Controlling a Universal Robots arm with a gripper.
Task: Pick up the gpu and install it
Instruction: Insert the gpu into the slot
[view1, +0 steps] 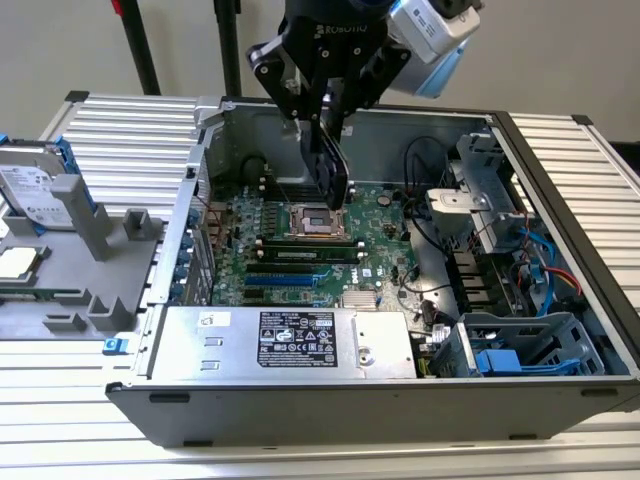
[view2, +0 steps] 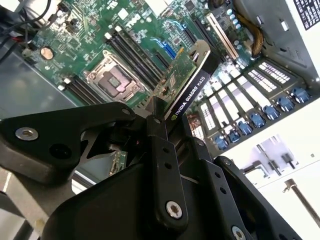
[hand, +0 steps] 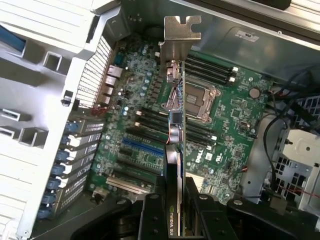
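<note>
The gripper (view1: 322, 128) is clamped on one end of the gpu (view1: 331, 172), which hangs above the motherboard's (view1: 385, 215) far middle inside the open case (view1: 300, 405), apparently held clear so that nothing below snags it.

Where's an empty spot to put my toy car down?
Bare slatted table beyond the grey fixture, and along the front of the case. Inside is crowded: motherboard, cables, end effector holding the gpu.
</note>
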